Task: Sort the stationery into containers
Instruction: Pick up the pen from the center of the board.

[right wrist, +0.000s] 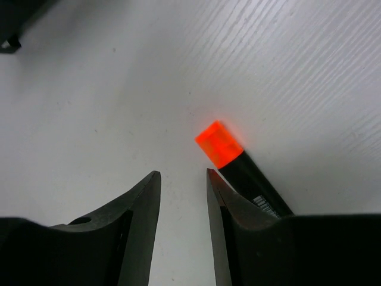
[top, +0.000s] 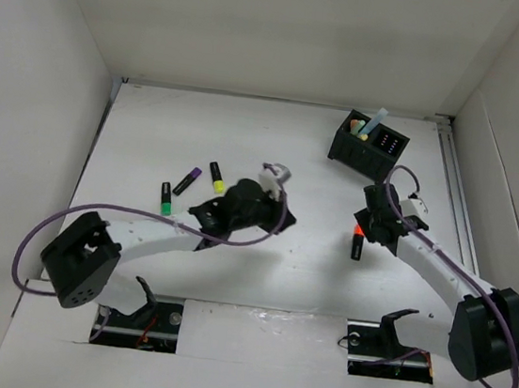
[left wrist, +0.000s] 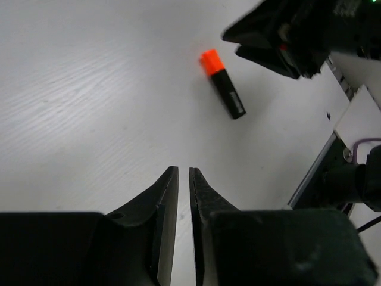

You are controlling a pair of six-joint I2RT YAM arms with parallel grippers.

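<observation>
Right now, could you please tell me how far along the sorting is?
A blue marker and others already stand in the organiser. Nothing is gripped; the right gripper hangs open beside the orange-capped marker. That and three loose markers on the table remain.

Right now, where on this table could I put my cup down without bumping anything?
Bare: the far strip between the back wall and the three markers, left of the organiser. Crowded: around the orange marker, by the right tool.

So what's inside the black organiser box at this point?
A pale blue marker sticks up, leaning, out of the box. Beside it a few pastel tops show; how many there are, and anything lower down, the walls hide.
</observation>
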